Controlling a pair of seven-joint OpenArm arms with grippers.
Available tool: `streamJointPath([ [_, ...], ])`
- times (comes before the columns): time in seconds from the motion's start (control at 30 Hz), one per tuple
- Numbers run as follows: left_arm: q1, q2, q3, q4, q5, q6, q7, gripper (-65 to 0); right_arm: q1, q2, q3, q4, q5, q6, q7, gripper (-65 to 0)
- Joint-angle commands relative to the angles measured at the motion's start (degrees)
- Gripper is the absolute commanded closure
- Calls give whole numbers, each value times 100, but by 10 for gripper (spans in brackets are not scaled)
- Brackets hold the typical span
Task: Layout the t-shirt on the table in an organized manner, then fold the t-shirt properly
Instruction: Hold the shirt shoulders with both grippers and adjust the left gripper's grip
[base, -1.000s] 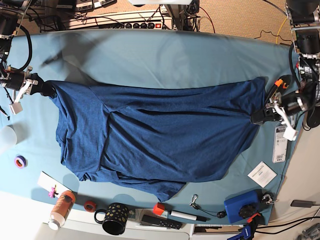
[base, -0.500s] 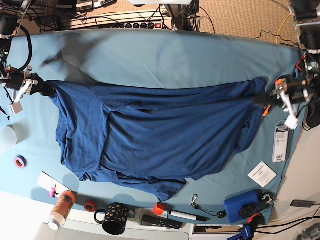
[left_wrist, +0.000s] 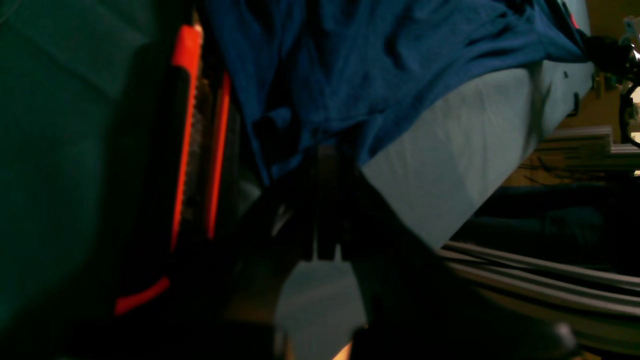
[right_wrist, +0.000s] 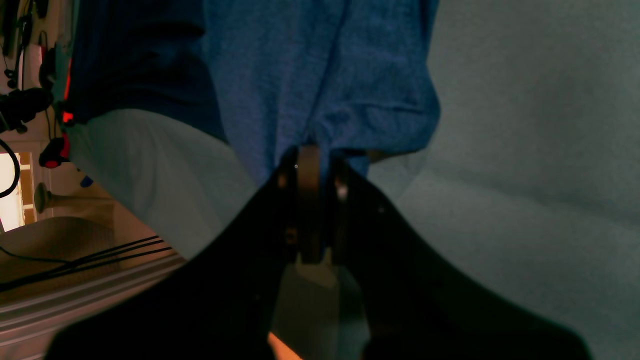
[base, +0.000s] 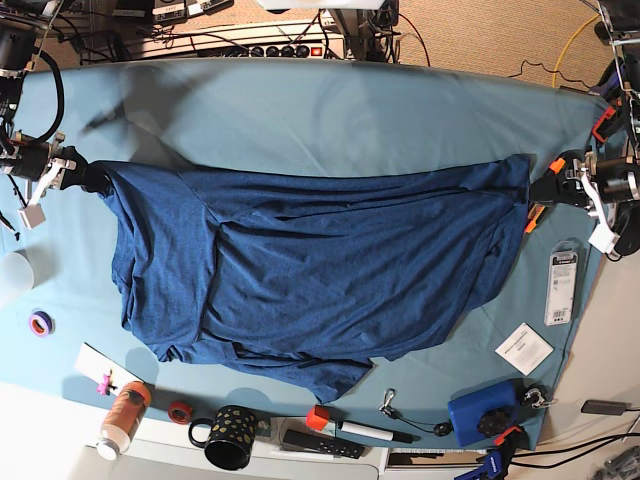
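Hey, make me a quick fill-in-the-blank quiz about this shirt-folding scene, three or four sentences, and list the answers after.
1. The right gripper is shut on the ____ of the table, pinching one corner of it.
2. The t-shirt lies on a table covered in ____ cloth.
3. Along the near edge, the black mug is decorated with ____.
4. The left gripper grips the shirt at the base view's ____ side.

Answers: t-shirt; light teal; dots; right
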Motion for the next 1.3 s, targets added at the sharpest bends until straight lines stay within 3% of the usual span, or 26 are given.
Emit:
streamJointPath([
  [0.0,-94,-131,-48,79,-154,-28,-162,-120,66,179,52,81,152,6,77,0],
  [0.07,-94,-131,-48,79,-154,-28,-389,-281,63,179,52,81,152,6,77,0],
  [0.1,-96,-131,-48,79,-154,-28,-527,-312,63,179,52,81,152,6,77,0],
  [0.3,-94,-33,-44,79,-154,-28,-728,-316,63,177,52,81,152,6,77,0],
  [0.63,-107,518,-44,63,-129,-28,-723,-316,63,179,52,81,152,6,77,0],
  [0.83,-109,518,-44,63,1054,-28,-1480,-315,63,179,52,81,152,6,77,0],
  [1.27,-28,520,-44,63,1379,-28,-1436,-307,63,179,52,81,152,6,77,0],
])
